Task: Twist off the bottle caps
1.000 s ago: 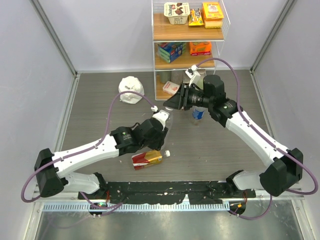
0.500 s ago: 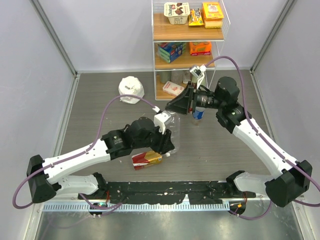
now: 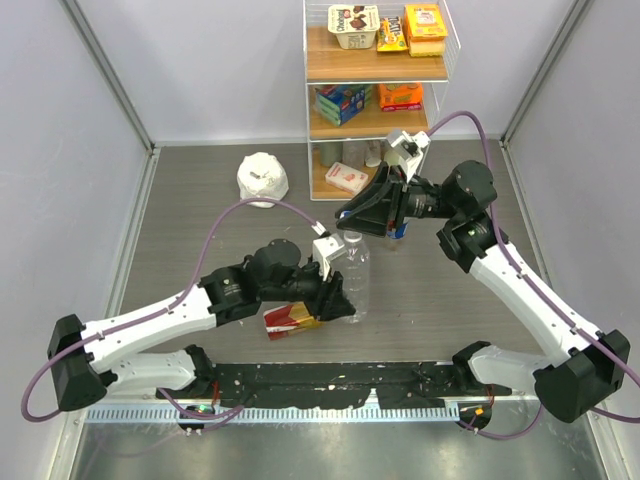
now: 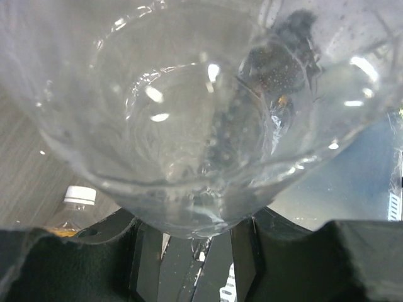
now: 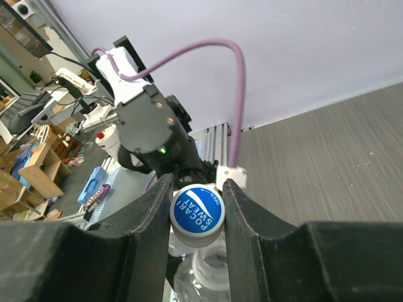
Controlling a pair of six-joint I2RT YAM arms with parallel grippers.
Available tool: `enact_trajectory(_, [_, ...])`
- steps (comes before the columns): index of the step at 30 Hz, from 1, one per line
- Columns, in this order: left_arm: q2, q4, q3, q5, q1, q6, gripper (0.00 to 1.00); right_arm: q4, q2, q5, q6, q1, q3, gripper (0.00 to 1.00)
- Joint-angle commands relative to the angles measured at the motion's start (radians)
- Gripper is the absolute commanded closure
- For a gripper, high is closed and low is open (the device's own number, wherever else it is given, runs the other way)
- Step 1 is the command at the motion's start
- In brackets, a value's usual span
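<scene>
Right fingers (image 5: 148,226) pinch blue cap (image 5: 197,215); left fingers (image 4: 146,261) grip bottle (image 4: 189,126).

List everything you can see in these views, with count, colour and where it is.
clear bottle: one, transparent, mid-table, gripped low by the left jaws
blue cap: one, blue, lifted off the clear bottle's neck, pinched by the right jaws
amber bottle: one, red-and-gold label, lying by the left wrist
white cap: one, white, on the amber bottle
blue-label bottle: one, clear, partly hidden behind the right wrist
white bag: one, white, back left
shelf: one, wood and white wire, back centre
snack packs: several, mixed colours, on the shelf
table: one, grey
left arm: one, white and black, left jaws shut
right arm: one, white and black, right jaws shut
</scene>
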Motion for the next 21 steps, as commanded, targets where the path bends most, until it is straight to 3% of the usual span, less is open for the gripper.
enact_trajectory(1, [0.003,0.02,-0.019,0.057,-0.004,0.009,1.0,0.148,-0.034,-0.014,0.07,-0.014,0.009,0.98])
enact_trajectory(6, [0.014,0.011,-0.019,0.034,-0.004,0.004,1.0,0.038,-0.016,0.061,0.002,-0.018,0.043,0.98])
enact_trajectory(12, [0.012,-0.027,-0.008,-0.041,-0.005,0.003,1.0,-0.248,-0.013,0.246,-0.138,-0.021,0.078,0.98])
enact_trajectory(21, [-0.009,-0.139,-0.005,-0.351,-0.004,-0.028,1.0,-0.453,-0.019,0.532,-0.229,-0.028,0.082,0.99])
